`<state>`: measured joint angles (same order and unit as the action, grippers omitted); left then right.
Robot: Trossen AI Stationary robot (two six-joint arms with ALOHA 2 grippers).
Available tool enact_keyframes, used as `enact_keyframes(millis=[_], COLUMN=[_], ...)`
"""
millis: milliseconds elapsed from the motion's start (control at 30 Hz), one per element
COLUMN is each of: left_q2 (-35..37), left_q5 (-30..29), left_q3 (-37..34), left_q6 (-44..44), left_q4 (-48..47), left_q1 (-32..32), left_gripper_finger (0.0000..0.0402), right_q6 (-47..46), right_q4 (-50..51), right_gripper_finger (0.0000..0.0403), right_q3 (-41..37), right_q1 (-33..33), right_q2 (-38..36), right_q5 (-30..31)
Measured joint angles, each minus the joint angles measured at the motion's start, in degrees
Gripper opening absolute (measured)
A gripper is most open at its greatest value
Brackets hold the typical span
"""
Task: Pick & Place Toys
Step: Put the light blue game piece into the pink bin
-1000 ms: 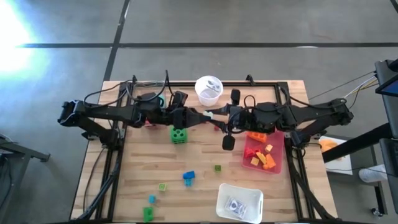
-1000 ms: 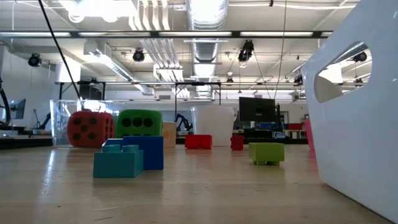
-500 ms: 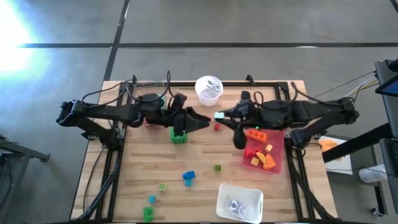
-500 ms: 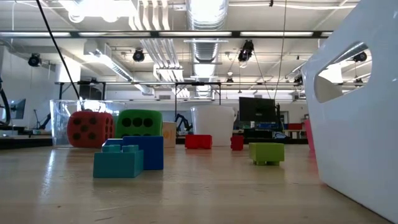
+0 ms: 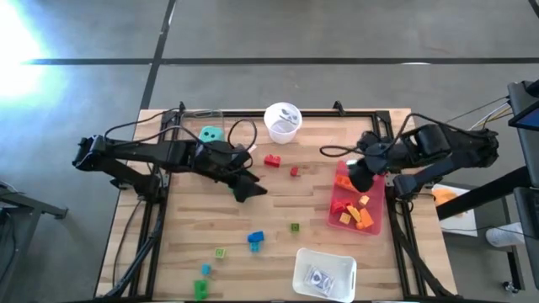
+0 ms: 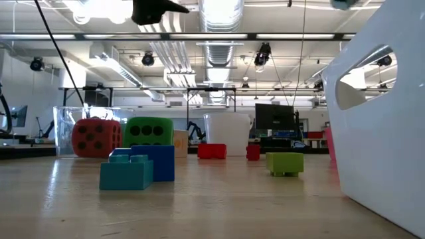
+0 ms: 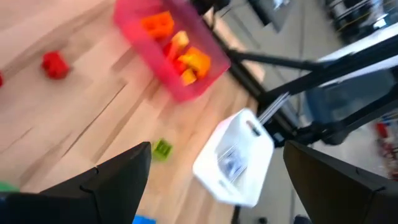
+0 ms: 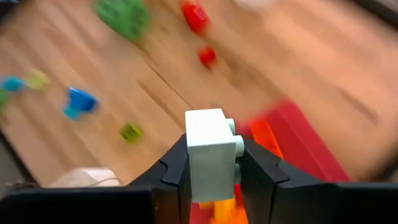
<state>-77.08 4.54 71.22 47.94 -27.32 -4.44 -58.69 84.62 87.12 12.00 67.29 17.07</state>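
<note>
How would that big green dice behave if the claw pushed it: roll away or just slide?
The green dice is a cube resting on a flat face, so a push would probably slide or tip it, not roll it. Its rounded corners might let it tumble over once. It looks like plastic, probably light for its size.

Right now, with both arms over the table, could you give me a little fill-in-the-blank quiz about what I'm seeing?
1. The right gripper is clamped on a pale ____.
2. The right gripper hovers over the ____ bin that holds orange and yellow bricks.
3. The left gripper has its fingers ____ and holds nothing.
4. In the low view, the green die stands beside a ____ die.

Missing words: brick; pink; open; red
</note>
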Motion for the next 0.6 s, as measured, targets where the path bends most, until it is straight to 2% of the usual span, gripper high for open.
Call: enact_keyframes(millis=[133,600], left_q2=[0.00,0.11], left_q5=[0.03,0.02], left_q3=[0.00,0.02], left_q6=[-1.12,-3.12], left_q4=[-1.39,0.29], left_q1=[-0.38,-4.83], left_gripper_finger=[0.0369,0.0369], right_q6=[-6.38,-21.03], right_q4=[5.59,1.06], right_gripper_finger=[0.0086,0.0086], right_q3=[-3.61,-30.06], right_q1=[-0.10,-0.65], right_q2=[-0.82,-7.01], right_q5=[-1.72,-11.96])
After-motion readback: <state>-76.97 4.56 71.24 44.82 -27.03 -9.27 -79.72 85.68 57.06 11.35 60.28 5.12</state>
